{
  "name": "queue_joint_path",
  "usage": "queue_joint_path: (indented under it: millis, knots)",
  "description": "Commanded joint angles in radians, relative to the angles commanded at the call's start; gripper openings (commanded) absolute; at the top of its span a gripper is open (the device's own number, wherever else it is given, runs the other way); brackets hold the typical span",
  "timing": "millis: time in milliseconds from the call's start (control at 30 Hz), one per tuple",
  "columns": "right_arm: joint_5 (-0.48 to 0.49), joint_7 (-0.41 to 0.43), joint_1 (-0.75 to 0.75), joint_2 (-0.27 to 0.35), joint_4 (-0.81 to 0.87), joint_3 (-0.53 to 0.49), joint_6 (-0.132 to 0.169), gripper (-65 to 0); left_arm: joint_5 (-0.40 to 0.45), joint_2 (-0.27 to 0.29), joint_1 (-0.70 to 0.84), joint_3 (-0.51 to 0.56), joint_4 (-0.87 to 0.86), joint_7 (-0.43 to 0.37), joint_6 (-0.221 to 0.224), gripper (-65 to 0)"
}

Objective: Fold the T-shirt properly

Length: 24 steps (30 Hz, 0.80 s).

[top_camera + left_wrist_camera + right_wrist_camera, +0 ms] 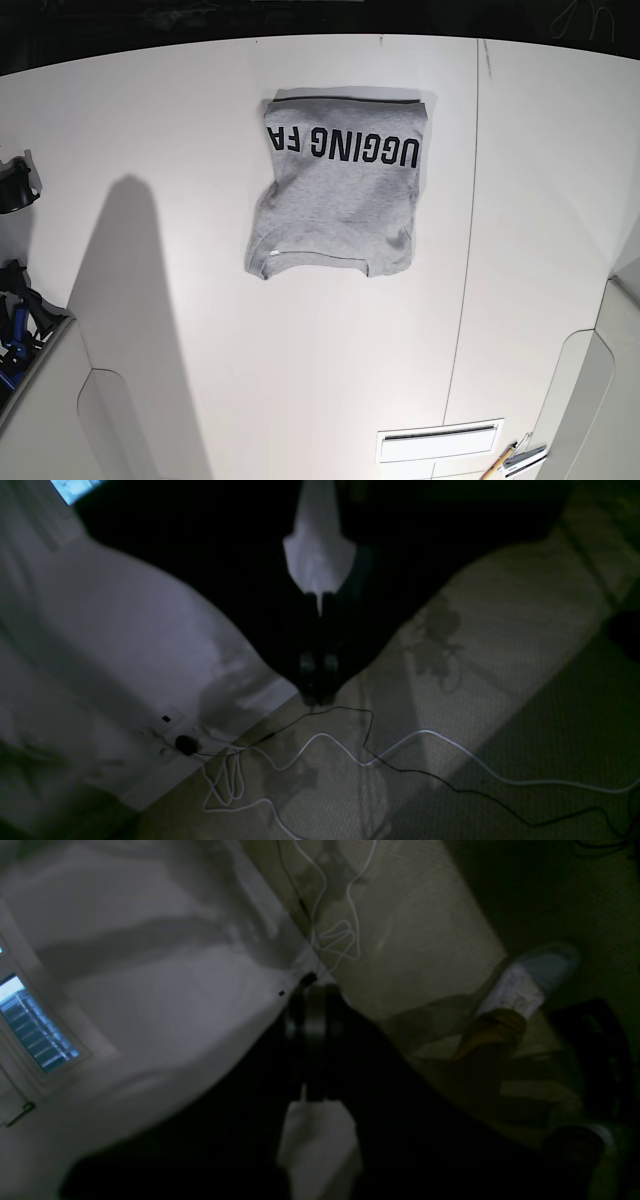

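Pale and dark cables (pixel 324 734) on carpet (pixel 450 700), white wall (pixel 125 615), shuttered window (pixel 35 1025), shod foot (pixel 520 985).

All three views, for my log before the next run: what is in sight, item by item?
T-shirt: one, light grey with black lettering, folded on the table
Table: one, white, under the T-shirt
Pencil: one, orange-yellow, near the table's bottom edge in the base view
White cable: at least one, on the floor
Black cable: at least one, on the floor
Floor: one, brownish, beside the wall
Wall: pale grey, beside the floor
Window: one, bluish, in the wall
Shoe: one clear, pale, on the floor
Left gripper: one, black, shut, away from the T-shirt
Right gripper: one, black, away from the T-shirt
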Motion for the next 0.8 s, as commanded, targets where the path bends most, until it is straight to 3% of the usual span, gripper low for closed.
queue_joint_path:
  millis: [367, 467, 733, 800]
  knots:
    - [-0.001, 0.004, 0.0, 0.0, 0.0, 0.0, 0.0, -65.0, 0.0, 0.0, 0.0, 0.0, 0.0, 0.0, 0.0, -65.0]
    - [-0.05, 0.038, 0.0, -0.006, 0.0, 0.0, 0.0, -65.0, 0.0, 0.006, -0.021, 0.0, -0.018, 0.0, 0.0, -65.0]
    - [-0.151, 0.045, 0.055, -0.104, -0.124, -0.013, 0.0, -65.0, -0.009, 0.101, -0.223, 0.006, -0.264, 0.064, 0.007, -65.0]
    - [-0.194, 0.045, 0.097, -0.137, -0.212, -0.033, 0.0, -65.0, -0.02, 0.105, -0.281, 0.031, -0.306, 0.065, 0.08, -65.0]
